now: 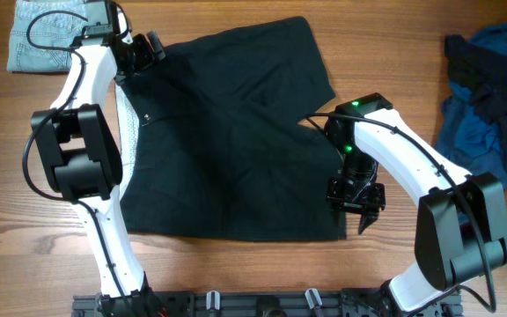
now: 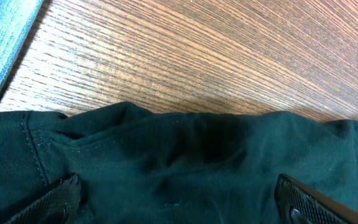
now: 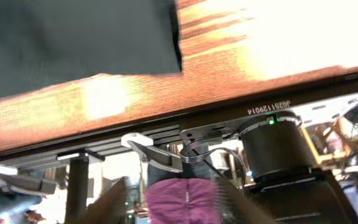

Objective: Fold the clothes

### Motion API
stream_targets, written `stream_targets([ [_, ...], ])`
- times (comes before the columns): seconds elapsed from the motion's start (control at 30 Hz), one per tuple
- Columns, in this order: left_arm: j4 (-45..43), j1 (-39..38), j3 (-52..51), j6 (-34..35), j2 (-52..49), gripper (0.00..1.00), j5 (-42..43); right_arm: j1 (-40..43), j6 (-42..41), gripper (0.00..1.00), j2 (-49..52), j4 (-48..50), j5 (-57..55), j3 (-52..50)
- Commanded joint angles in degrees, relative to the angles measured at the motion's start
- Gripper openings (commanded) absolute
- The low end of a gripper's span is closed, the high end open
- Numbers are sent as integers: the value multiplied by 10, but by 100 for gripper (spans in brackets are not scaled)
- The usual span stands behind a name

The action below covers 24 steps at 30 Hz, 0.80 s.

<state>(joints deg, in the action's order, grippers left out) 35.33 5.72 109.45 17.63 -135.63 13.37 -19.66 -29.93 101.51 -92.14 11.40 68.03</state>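
Two tools at black shorts (image 1: 236, 132): left tool (image 2: 179, 208) wide apart, right tool (image 1: 360, 216) of unclear gap, wrist view blurred.

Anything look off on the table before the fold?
Minor only. The black shorts lie mostly flat, but the pale lining shows along the waistband edge, so that edge looks turned out. The royal-blue and navy garments sit crumpled at the right edge of the table.

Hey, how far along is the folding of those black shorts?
Done: no fold yet; black shorts lie spread flat, both legs apart, no fold visible. In hand: open left claw is over the waistband corner; right claw sits by the nearer leg's hem, gripping nothing. Left: every fold.
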Motion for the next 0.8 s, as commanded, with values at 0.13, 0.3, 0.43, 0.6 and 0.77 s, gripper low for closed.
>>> stream_targets([
  [0.13,-2,6,-6,-7,20,100,-3,2,-33,99,-3,26,-22,6],
  [0.3,-3,6,-5,-8,29,100,-3,2,-13,97,-3,81,-22,69],
  [0.43,-9,5,-5,-33,67,100,-3,2,31,97,-3,145,-5,117],
  [0.6,-7,2,-5,-47,124,100,-3,2,47,100,-3,223,5,160],
  [0.77,3,1,-5,-85,191,100,-3,2,64,100,-3,299,13,199],
])
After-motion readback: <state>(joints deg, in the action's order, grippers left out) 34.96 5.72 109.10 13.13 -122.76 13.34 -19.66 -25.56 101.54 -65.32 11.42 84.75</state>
